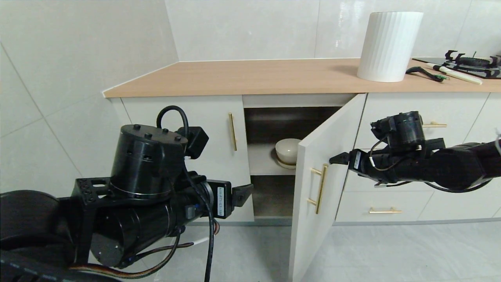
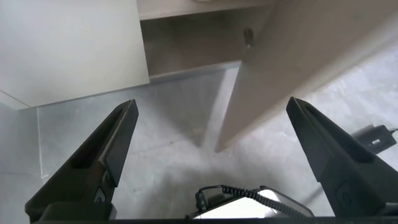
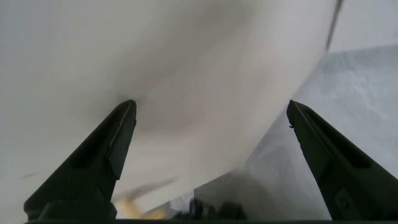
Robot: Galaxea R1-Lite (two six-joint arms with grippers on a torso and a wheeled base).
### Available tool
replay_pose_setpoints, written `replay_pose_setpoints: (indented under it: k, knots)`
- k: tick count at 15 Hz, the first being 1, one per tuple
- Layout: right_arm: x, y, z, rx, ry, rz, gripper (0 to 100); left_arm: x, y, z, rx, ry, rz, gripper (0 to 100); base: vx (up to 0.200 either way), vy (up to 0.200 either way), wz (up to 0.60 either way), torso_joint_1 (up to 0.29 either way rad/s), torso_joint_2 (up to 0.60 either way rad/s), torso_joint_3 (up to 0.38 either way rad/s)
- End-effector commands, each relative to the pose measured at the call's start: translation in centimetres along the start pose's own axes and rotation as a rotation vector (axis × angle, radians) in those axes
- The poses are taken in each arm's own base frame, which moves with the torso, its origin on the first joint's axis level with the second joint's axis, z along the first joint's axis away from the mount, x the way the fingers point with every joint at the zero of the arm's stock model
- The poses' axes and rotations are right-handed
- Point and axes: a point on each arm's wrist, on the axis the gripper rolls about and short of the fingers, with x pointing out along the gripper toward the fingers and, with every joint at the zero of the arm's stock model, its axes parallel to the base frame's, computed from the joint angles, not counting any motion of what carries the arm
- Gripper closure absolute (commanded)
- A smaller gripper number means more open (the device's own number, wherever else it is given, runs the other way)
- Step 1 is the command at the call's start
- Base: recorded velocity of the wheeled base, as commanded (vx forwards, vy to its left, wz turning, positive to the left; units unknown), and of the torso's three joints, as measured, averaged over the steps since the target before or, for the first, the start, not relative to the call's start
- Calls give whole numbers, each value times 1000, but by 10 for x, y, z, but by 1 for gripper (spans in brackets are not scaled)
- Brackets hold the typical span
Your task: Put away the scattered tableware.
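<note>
A cream bowl (image 1: pixel 287 150) stands on a pale plate (image 1: pixel 285 164) on the shelf inside the open cabinet (image 1: pixel 270 129). The white cabinet door (image 1: pixel 313 219) is swung out toward me, with a gold handle (image 1: pixel 319 188). My right gripper (image 1: pixel 336 158) is open, its tip close to the door's face just above that handle; the door (image 3: pixel 186 62) looms right in front of the right gripper (image 3: pixel 211 118). My left gripper (image 1: pixel 242 194) is open and empty, low in front of the cabinet's lower compartment, left of the door (image 2: pixel 311 56). Below the left gripper (image 2: pixel 211 118) lies grey floor.
On the wooden counter (image 1: pixel 254 76) stands a tall white ribbed container (image 1: pixel 389 45), with a black utensil (image 1: pixel 424 72), a white-handled tool (image 1: pixel 458 74) and a stove burner (image 1: pixel 473 62) to its right. Drawers with gold handles (image 1: pixel 385 211) are to the right of the door.
</note>
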Motion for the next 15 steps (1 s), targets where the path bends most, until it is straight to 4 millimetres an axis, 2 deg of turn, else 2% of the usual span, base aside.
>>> replay_pose_setpoints:
  k: [1,5,10,13,15]
  knots:
    - [37,-9,-10,2,28,-18,0,-3,0,3,-7,-18,-3,0,0,0,0,0,0,0]
    - [49,-8,-16,9,33,-9,0,-11,1,8,-16,-54,-13,0,0,0,0,0,0,0]
    - [57,-5,-18,35,6,7,0,-25,3,15,-11,-99,-25,0,200,0,0,0,3,1]
    - [60,-2,-12,90,-43,29,0,-25,3,15,-10,-100,-18,0,0,0,0,0,0,0]
    - [71,0,-4,151,-133,10,0,-25,3,15,-10,-100,-18,0,0,0,0,0,0,0]
